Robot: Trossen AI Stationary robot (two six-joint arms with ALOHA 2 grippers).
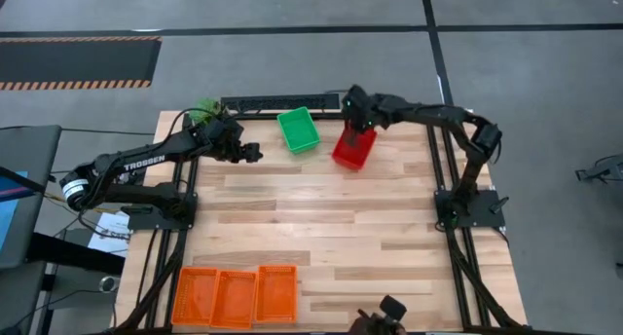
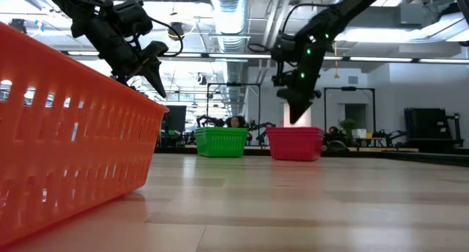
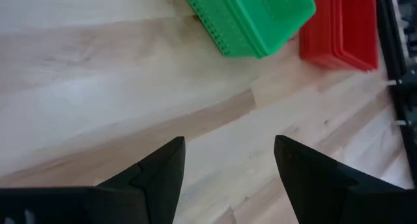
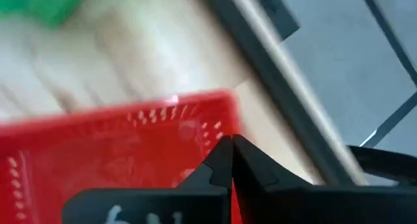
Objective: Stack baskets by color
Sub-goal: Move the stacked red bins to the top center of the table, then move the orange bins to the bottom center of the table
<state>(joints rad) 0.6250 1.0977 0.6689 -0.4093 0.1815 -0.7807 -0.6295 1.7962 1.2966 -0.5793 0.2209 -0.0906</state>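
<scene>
The right gripper (image 1: 355, 129) is hovering at the far side of the table (image 1: 331, 218), directly over the far edge of the red baskets (image 1: 352, 150). In the right wrist view its two dark fingers (image 4: 221, 160) are standing almost together, with only a thin slit showing between them, and the red mesh rim is lying just beyond and beneath their tips; whether they are pinching that rim or are barely clear of it cannot be told. In the low view the same gripper (image 2: 297, 109) is hanging tip-down just above the red baskets (image 2: 294, 143), which are resting flat on the wood.

Just beside the red ones, toward the left arm, the green baskets (image 1: 298, 129) are sitting on the table, slightly turned, apart from the red by a narrow strip of wood.

The left gripper (image 1: 249, 152) is hanging above bare table, near the green baskets but not touching them. Its fingers (image 3: 159, 178) are spread wide with nothing between them, and the green (image 3: 251, 19) and red baskets (image 3: 339, 25) are lying well ahead of it.

Three orange baskets (image 1: 235, 296) are lying side by side in a row at the near left corner, well apart from both grippers
</scene>
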